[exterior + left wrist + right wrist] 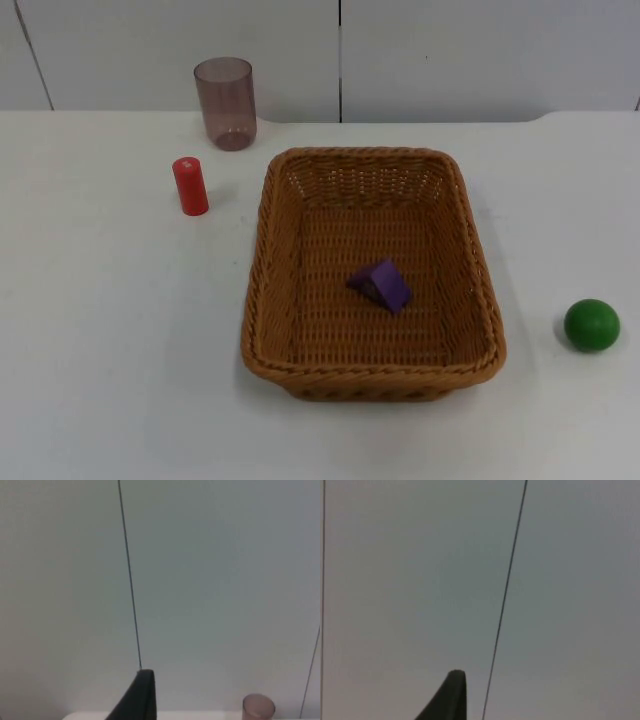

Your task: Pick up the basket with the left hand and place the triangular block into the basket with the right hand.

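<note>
A brown wicker basket (372, 270) sits on the white table (100, 330), a little right of the middle in the top view. The purple triangular block (380, 284) lies inside it on the woven floor, near the centre, apart from the basket's walls. To the basket's left stands a small red cylinder (190, 185), upright, and behind that, close to the grey wall (450, 50), a clear tinted cup (225, 103) stands upright. A green ball (591, 325) rests on the table well to the right of the basket, near the table's edge.

The left tool (137, 697) is raised and looks at the grey wall, with the cup (258, 707) and the far edge of the table low before it; I cannot tell whether it is wide or narrow. The right tool (449, 697) likewise faces the wall, and its state cannot be told either. Neither tool touches the basket or the block.
</note>
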Tool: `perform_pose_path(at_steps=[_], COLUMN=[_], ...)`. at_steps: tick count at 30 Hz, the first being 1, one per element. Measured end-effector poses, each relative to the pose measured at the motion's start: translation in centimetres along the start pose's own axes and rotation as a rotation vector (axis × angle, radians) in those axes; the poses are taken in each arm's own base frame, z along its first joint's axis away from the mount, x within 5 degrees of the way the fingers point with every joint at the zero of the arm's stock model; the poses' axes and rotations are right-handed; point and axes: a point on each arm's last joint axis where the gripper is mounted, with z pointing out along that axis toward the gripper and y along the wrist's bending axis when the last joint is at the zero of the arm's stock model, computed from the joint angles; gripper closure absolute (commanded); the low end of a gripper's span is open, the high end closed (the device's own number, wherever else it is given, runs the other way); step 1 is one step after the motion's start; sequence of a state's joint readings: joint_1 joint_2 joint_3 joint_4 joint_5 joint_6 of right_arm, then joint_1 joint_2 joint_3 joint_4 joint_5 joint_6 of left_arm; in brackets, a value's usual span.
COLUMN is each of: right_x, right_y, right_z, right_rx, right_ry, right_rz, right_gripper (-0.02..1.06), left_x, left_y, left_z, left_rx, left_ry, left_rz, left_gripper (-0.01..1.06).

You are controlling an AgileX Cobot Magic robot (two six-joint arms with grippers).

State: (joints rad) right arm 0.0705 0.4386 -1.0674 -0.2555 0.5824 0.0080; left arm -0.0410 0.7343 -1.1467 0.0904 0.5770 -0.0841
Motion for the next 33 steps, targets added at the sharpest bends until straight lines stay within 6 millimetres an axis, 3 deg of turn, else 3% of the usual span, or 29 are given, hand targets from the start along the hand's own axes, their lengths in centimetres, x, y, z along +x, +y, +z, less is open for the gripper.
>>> perform_pose_path(at_steps=[2, 3, 8, 9, 15, 16, 20, 23, 28, 33], right_x=[-0.2, -0.2, -0.2, -0.2, 0.7, 0.7, 1.5, 2.1, 3.6, 4.5], right_y=[-0.4, -0.4, -0.8, -0.8, -0.7, -0.7, -0.4, -0.1, 0.2, 0.7], right_z=[-2.0, -2.0, -6.4, -6.4, -9.6, -9.6, -11.6, -12.5, -13.9, -13.8], right_rx=[0.013, 0.013, 0.013, 0.013, -0.022, -0.022, -0.066, -0.108, -0.144, -0.172], right_ry=[-0.038, -0.038, -0.139, -0.139, -0.146, -0.146, -0.144, -0.124, -0.078, 0.001], right_rz=[-0.019, -0.019, -0.024, -0.024, -0.030, -0.030, -0.041, -0.046, -0.059, -0.058], right_gripper=[-0.01, -0.01, -0.01, -0.01, -0.01, -0.01, -0.01, -0.01, -0.01, -0.01], left_x=[-0.3, -0.3, -0.3, -0.3, 0.6, 0.6, 1.7, 2.8, 7.0, 9.6], left_y=[0.2, 0.2, 0.5, 0.5, 0.8, 0.8, 0.7, 0.7, 0.5, 0.4], left_z=[-2.3, -2.3, -8.0, -8.0, -14.0, -14.0, -17.2, -18.1, -19.0, -18.5], left_rx=[-0.005, -0.005, -0.017, -0.017, -0.057, -0.057, -0.063, -0.061, -0.021, -0.012], left_ry=[-0.042, -0.042, -0.134, -0.134, -0.240, -0.240, -0.286, -0.268, -0.211, -0.145], left_rz=[0.010, 0.010, 0.025, 0.025, 0.074, 0.074, 0.105, 0.130, 0.109, 0.103], left_gripper=[0.00, 0.00, 0.00, 0.00, 0.00, 0.00, 0.00, 0.00, 0.00, 0.00])
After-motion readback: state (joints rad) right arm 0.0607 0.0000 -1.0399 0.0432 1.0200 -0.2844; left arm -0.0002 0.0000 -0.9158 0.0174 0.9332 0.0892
